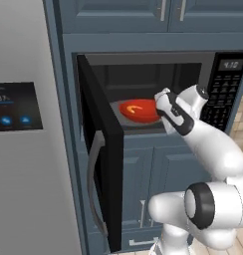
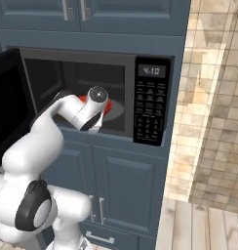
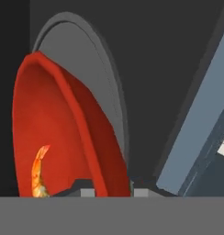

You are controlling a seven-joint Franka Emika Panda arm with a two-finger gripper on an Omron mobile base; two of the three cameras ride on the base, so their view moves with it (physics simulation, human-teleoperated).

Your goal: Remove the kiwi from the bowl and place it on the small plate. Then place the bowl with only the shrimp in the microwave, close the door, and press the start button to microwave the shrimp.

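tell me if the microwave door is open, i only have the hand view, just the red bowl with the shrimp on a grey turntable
Observer: Yes. In the left base view the door stands wide open at the left side of the microwave.
Operator: what does the display say
Observer: The display above the keypad reads 4:10 in the right base view.
Operator: where is the gripper relative to the opening
Observer: Inside it. The arm reaches in through the opening, and the gripper sits at the right edge of the bowl.
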